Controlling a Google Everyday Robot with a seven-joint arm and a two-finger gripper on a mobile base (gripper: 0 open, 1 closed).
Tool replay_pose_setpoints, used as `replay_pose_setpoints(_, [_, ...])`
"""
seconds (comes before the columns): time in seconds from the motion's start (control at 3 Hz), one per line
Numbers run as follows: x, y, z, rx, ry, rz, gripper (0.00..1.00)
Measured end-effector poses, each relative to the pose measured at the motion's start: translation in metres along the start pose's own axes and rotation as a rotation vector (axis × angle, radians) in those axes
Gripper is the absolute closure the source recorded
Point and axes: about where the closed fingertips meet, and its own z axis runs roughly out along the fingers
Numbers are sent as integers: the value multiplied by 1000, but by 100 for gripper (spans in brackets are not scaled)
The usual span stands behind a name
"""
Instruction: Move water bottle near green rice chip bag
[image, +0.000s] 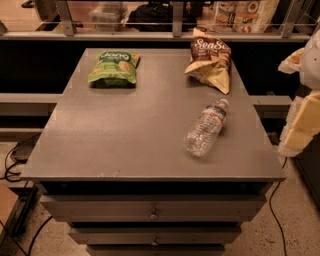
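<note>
- The jaws, on the white-and-yellow robot arm (306, 117), hung beyond the right side of the grey tabletop (125, 130); they were fully open.
- The clear ribbed plastic water bottle (205, 129) lay on its side near them, white cap toward the brown-and-tan chip bag (210, 60).
- The bright green rice chip bag (113, 67) lay far-left, well apart from it.

A grey cabinet (125, 130) with knobbed drawers (154, 214) stands on a speckled floor (300, 227) under warm, dim light. Black cables (10, 172) loop over the floor at left, and a single cord (273, 200) runs down at right. Behind, a metal railing (175, 22) crosses above a dark recess (30, 70). The gripper (302, 125) hangs at the right edge, beside the cabinet.
</note>
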Motion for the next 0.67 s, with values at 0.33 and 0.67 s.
replay_pose_setpoints(0.33, [0,0,0,0,0,0,0])
replay_pose_setpoints(0.67, [1,-5,-3,18,-6,28,0])
